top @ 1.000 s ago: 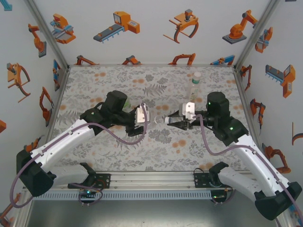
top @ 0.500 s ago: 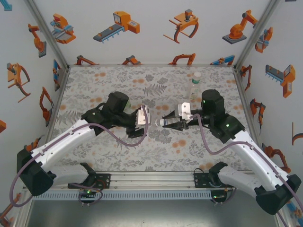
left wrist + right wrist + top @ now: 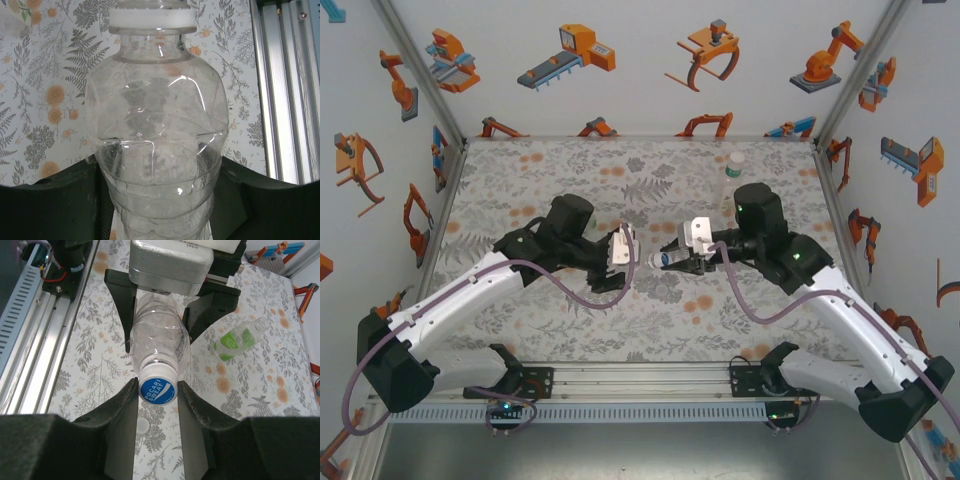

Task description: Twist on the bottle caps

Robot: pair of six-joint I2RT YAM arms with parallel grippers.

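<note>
My left gripper (image 3: 626, 250) (image 3: 157, 200) is shut on the body of a clear bottle (image 3: 155, 125) (image 3: 645, 257) (image 3: 157, 337). The bottle is held tilted above the table, with its neck pointing right. On its mouth sits a blue-topped bottle cap (image 3: 157, 390) (image 3: 662, 259). My right gripper (image 3: 157, 388) (image 3: 670, 260) is shut on that cap, one finger on each side. A taller clear bottle with a green band (image 3: 733, 168) (image 3: 234, 341) stands at the back right with a pale cap on it.
The flowered table cloth (image 3: 550, 170) spreads under both arms. An aluminium rail (image 3: 640, 380) (image 3: 285, 100) runs along the near edge. On the cloth under the held cap lies a small pale round thing (image 3: 143, 426). Patterned walls enclose three sides.
My right arm has swung left, bringing its gripper and the blue cap up to the mouth of the bottle. The left arm and its bottle have hardly moved.
</note>
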